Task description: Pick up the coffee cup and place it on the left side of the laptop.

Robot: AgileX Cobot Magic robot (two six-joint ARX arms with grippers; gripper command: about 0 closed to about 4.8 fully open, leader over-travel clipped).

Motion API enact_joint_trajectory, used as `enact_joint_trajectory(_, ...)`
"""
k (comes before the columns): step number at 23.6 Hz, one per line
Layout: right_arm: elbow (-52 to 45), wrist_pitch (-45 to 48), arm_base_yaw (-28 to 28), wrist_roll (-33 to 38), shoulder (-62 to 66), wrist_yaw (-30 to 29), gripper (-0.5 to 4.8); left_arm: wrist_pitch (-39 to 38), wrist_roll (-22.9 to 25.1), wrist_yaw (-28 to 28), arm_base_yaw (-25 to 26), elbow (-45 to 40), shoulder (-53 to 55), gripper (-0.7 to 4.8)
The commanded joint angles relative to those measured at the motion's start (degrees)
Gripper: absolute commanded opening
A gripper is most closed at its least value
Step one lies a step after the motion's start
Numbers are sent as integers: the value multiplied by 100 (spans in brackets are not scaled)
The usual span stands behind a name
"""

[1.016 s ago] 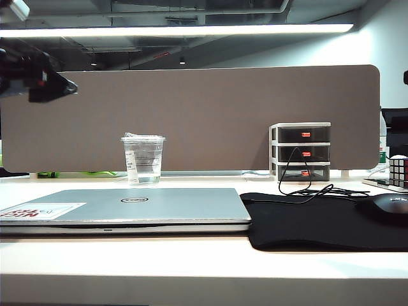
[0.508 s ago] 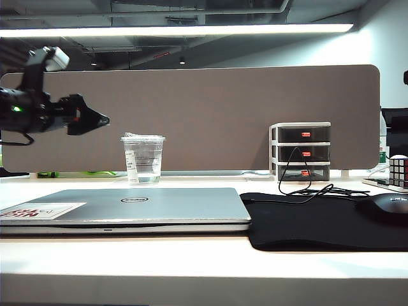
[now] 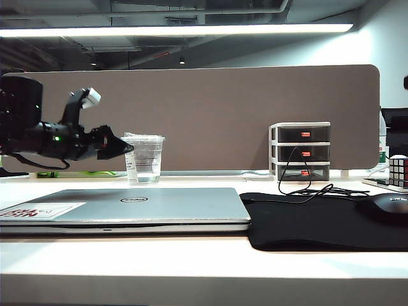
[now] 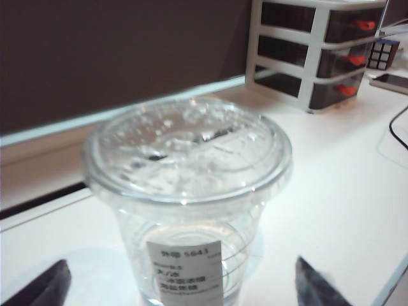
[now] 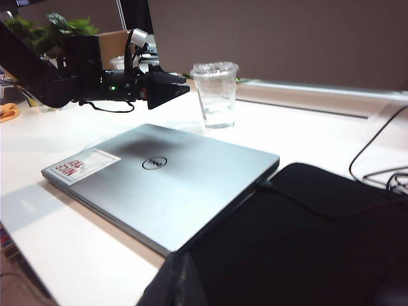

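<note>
The left hand [image 3: 121, 148], fingers spread wide, sits level just left of the upright coffee cup [image 3: 143, 159], behind the laptop [image 3: 137, 205]. The right hand is shut and empty.

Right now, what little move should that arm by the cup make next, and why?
Probably ease the left gripper forward until its open jaws stand on either side of the coffee cup, then close. The cup stands centred ahead, not yet gripped.

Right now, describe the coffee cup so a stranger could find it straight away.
Behind the closed silver laptop, before the brown partition, stands the coffee cup. It's see-through, lidded, white-labelled, with the left gripper open-jawed beside it.
</note>
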Motion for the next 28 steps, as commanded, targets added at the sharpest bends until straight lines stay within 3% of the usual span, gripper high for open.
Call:
enact_joint_trajectory(1, -28, -81, 4, 0, -9, -13, -1, -286, 0, 284, -17, 463, 343, 479)
enact_joint_trajectory(8, -28, -79, 4, -7, -9, -13, -1, -811, 42, 413, -107, 1314, 835, 479)
enact_joint_trajectory(16, -28, -63, 4, -46, -9, -11, -1, -1882, 697, 404, -308, 2074, 1071, 479)
enact_joint_trajectory(28, -28, -66, 9, -44, -9, -13, -1, -1735, 518, 105, -402, 2544, 1504, 479)
